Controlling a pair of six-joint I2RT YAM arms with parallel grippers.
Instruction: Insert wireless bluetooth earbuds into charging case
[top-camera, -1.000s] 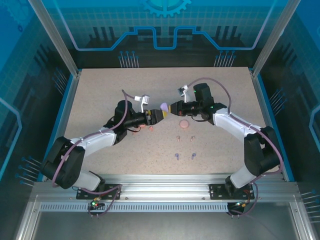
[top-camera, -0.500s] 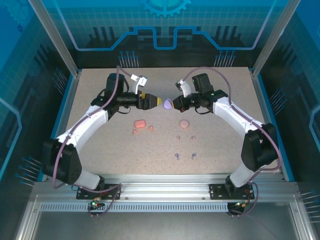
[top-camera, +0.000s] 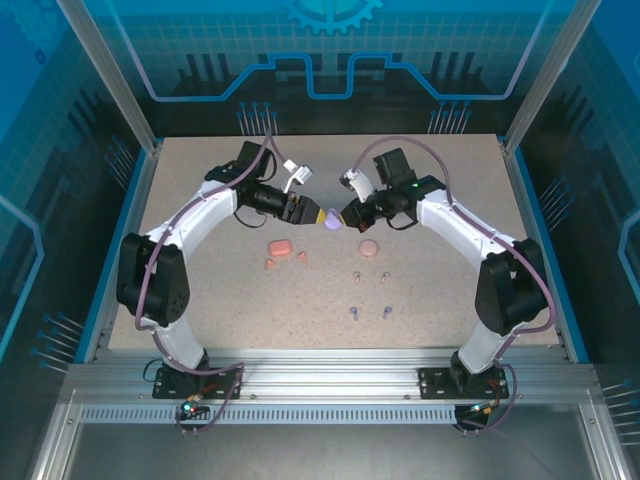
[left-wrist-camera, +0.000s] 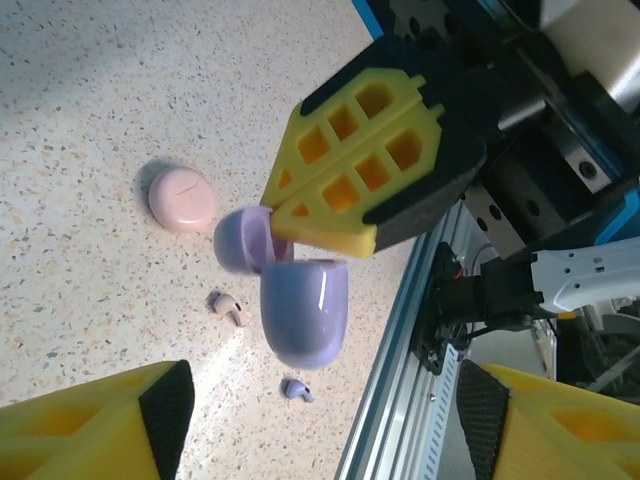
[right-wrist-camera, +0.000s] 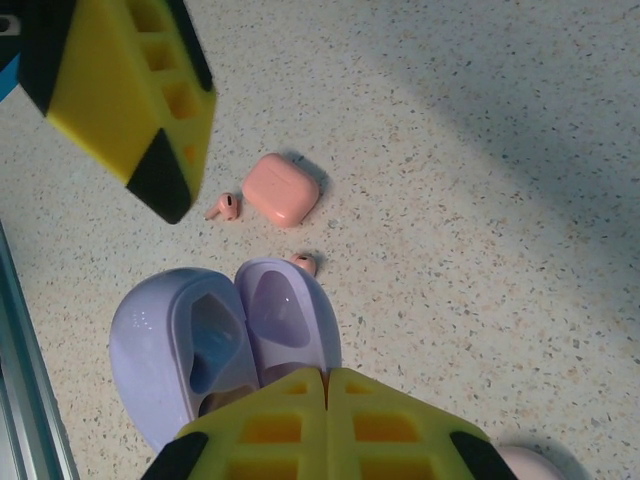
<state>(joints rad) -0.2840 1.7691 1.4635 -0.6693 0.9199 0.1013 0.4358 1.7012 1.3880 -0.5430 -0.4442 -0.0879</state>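
The purple charging case (top-camera: 331, 218) hangs open above the table's middle, lid (right-wrist-camera: 285, 310) beside base (right-wrist-camera: 165, 345). My right gripper (right-wrist-camera: 325, 378) is shut on the lid's edge and holds the case up. Facing it from the left, my left gripper (top-camera: 310, 213) is open, and its fingers (left-wrist-camera: 165, 410) stand wide on either side, just short of the case base (left-wrist-camera: 305, 315). On the table lie two purple earbuds (top-camera: 354, 312), two pale pink earbuds (top-camera: 356, 276) and two coral earbuds (top-camera: 268, 264).
A coral case (top-camera: 279, 246) lies shut left of centre between its two buds. A round pink case (top-camera: 369, 247) lies shut right of centre. The blue table rims run along the left and right sides, and the aluminium rail (left-wrist-camera: 420, 330) along the near edge.
Both grippers have stayed in about the same place with the purple case between them. The left arm drew its elbow inward and its jaws narrowed slightly. The right grip is unchanged.
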